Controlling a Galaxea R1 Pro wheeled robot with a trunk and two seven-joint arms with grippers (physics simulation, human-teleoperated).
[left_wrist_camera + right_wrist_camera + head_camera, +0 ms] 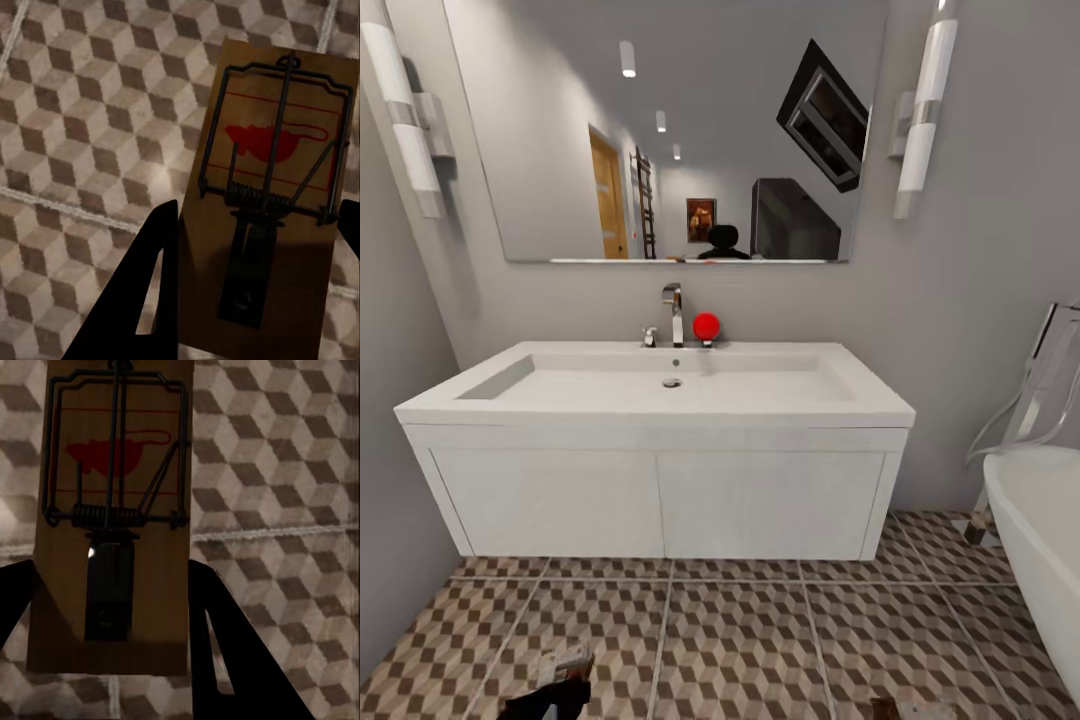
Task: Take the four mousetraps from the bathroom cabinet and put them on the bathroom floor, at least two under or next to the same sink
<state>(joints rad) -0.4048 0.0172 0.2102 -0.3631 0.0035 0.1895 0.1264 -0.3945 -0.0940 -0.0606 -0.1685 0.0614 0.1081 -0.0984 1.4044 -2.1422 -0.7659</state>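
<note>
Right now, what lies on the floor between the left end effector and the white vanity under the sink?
Nothing: the head view shows bare cube-patterned tile floor between the left end effector and the white vanity unit.

White sink and vanity, brown-beige cube-patterned floor, brown mousetrap printed with red mouse, black gripper fingers, red ball.

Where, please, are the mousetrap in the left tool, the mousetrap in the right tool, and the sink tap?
Left tool's mousetrap [270, 202]: left wrist view, on its spring coil.
Right tool's mousetrap [112, 517]: right wrist view, on its spring coil.
Sink tap [674, 312]: head view, on its chrome upright.
</note>
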